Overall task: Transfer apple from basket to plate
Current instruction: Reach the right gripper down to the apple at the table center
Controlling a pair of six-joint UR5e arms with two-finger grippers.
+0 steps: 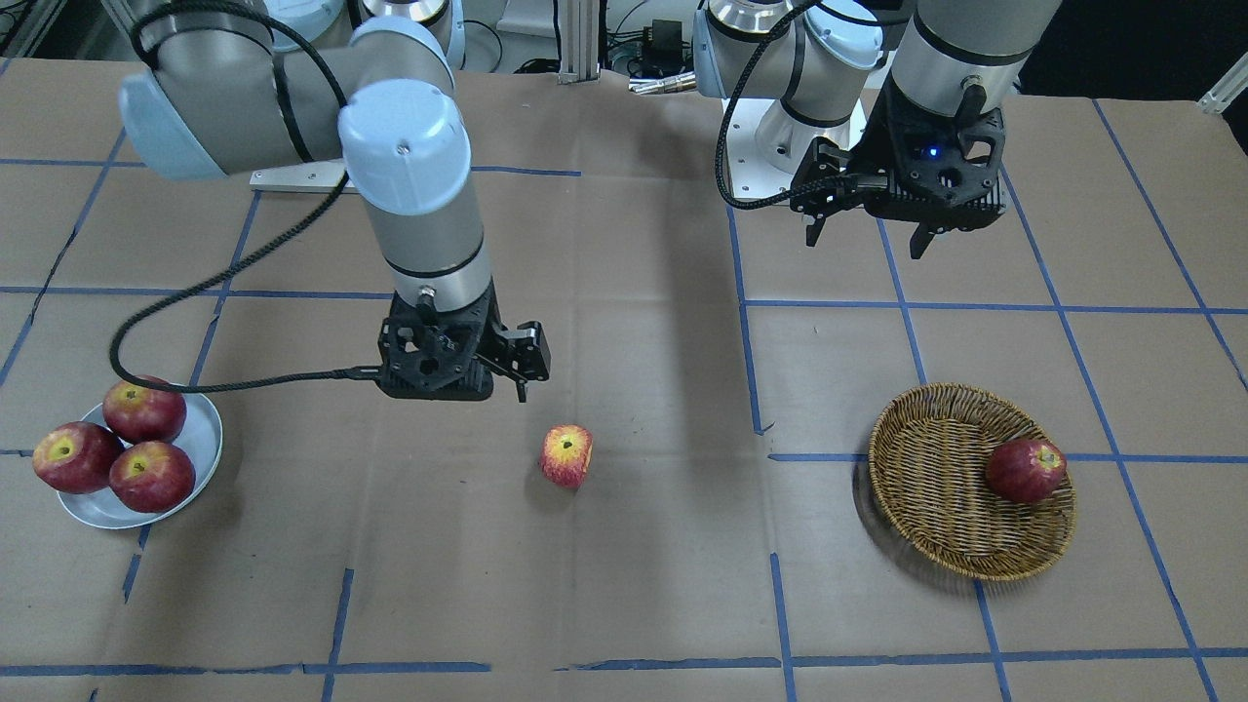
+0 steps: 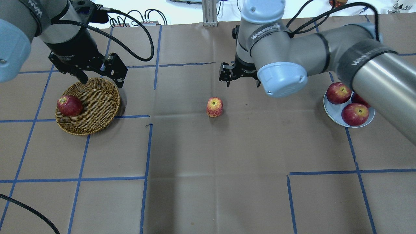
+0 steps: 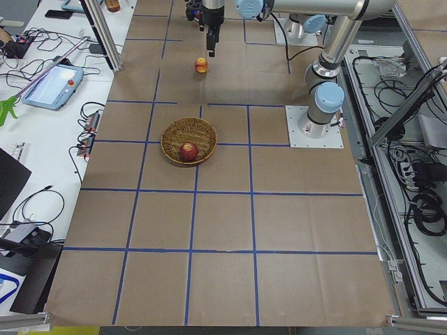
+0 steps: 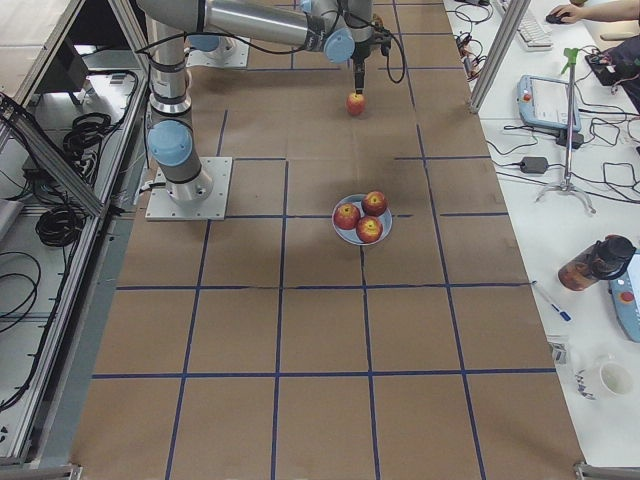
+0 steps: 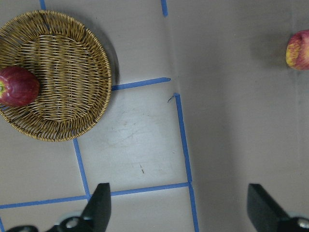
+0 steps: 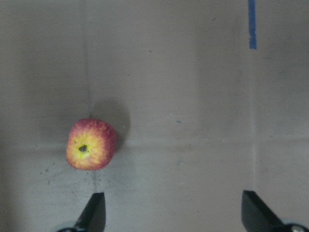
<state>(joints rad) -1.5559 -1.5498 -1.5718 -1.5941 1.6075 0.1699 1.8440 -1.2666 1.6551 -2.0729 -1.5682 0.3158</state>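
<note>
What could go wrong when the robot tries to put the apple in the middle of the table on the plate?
1. The apple lies loose on the bare table, off to one side of the open right gripper rather than between its fingers. A finger could bump it and send it rolling.
2. The plate is crowded with three other apples. A fourth may not fit, and it could roll off or knock one out.

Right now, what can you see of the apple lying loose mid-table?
The apple is red with a streaky yellow-orange blush around its stem hollow. It sits tilted on the brown paper table cover, alone mid-table, apart from the basket and plate. Only the paper touches it. The right claw hangs open above it, off-centre, not touching.
</note>
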